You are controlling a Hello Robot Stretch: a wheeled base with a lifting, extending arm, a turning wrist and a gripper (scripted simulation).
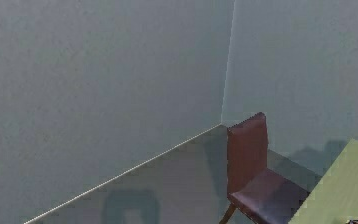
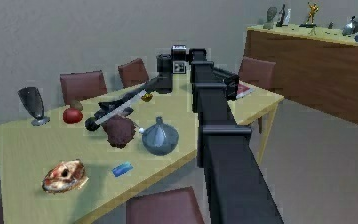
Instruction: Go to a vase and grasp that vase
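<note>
On the yellow-green table point(image 2: 27, 160) stands a dark grey vase point(image 2: 32, 103) near the far left corner. A rounder blue-grey vase point(image 2: 159, 137) sits mid-table. The dark arm point(image 2: 227, 165) rises from the bottom edge and reaches over the table. Its gripper point(image 2: 99, 121) points left, with its fingers ending near a red apple point(image 2: 73, 115) and a dark maroon lump point(image 2: 120, 132). These lie on the table at or behind the gripper's far end, so I cannot tell whether it holds anything.
A brown bread-like item point(image 2: 63, 177), a small blue thing point(image 2: 122, 169) and a book point(image 2: 242, 90) also lie on the table. Maroon chairs point(image 2: 84, 85) point(image 1: 252, 165) surround it. A wooden sideboard point(image 2: 317, 65) with statuettes stands at the back right. A table corner point(image 1: 342, 195) sits by bare walls.
</note>
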